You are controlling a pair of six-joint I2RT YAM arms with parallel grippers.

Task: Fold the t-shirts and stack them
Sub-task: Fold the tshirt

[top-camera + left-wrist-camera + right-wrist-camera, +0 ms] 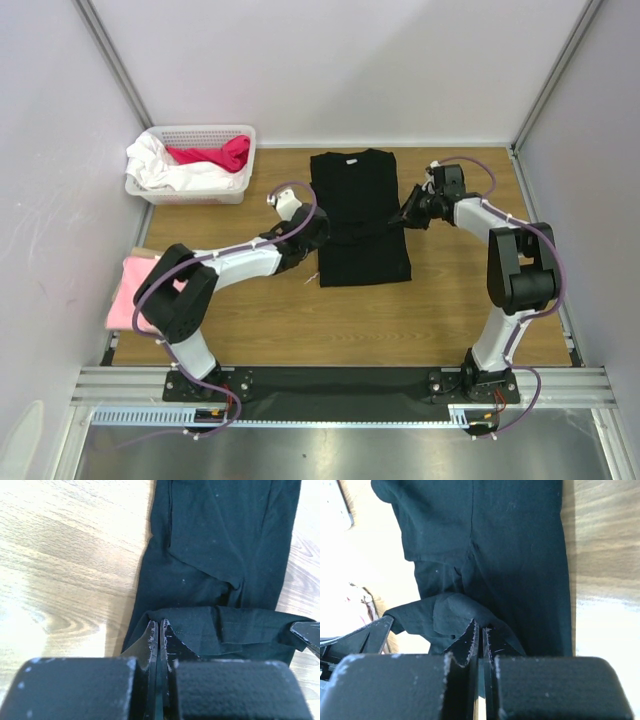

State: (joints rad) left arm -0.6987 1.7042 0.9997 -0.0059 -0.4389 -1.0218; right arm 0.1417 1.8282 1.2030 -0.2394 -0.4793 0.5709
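The left claw and right claw each clamp a side edge of the black shirt toward the table's far edge (limp, light cloth; hems likely grip best).

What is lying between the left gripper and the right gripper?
The black t-shirt fills that stretch, as the top view shows. The left gripper and the right gripper each pinch a fold of it.

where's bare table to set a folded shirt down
Widest free patch: the table between the black shirt and its near edge. Also right of that shirt, up to the right arm. Left side is crowded: basket, left arm, pink shirt.
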